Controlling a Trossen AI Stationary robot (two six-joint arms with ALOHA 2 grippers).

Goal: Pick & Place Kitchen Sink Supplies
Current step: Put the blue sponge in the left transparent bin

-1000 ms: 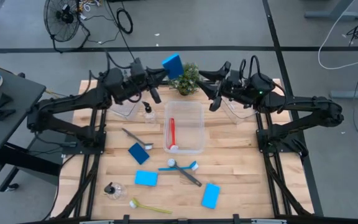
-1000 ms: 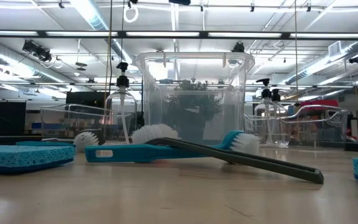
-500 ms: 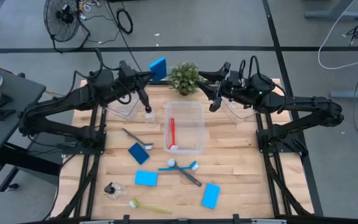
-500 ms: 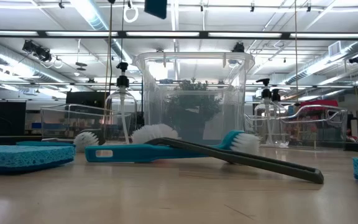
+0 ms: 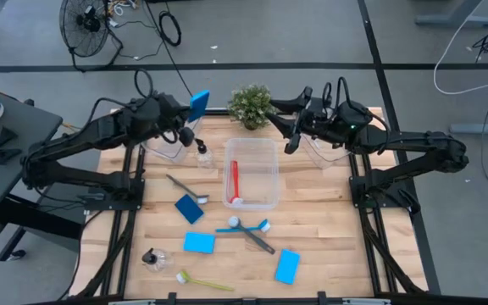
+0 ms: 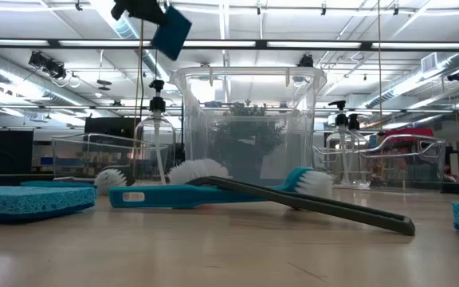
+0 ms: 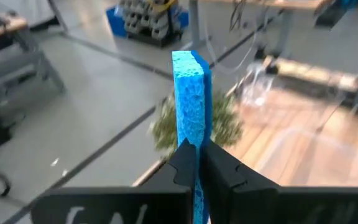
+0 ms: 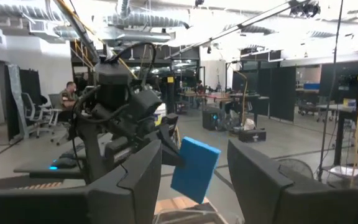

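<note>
Left gripper [image 5: 191, 119] hangs high over the table's far-left bins, clamped on a blue sponge [image 5: 199, 104] (edge-on). It's swung left, away from the potted plant [image 5: 251, 105]; right gripper [image 5: 293, 135] waits with its fingers apart, empty.

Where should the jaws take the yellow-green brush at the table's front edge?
Mid-handle of the yellow-green brush, coming straight down: it lies flat and alone on the table, handle thin and bare, bristle head at its left end near the pump bottle.

Blue sponge [image 5: 199, 104], red brush [image 5: 234, 181], green plant [image 5: 251, 105].
</note>
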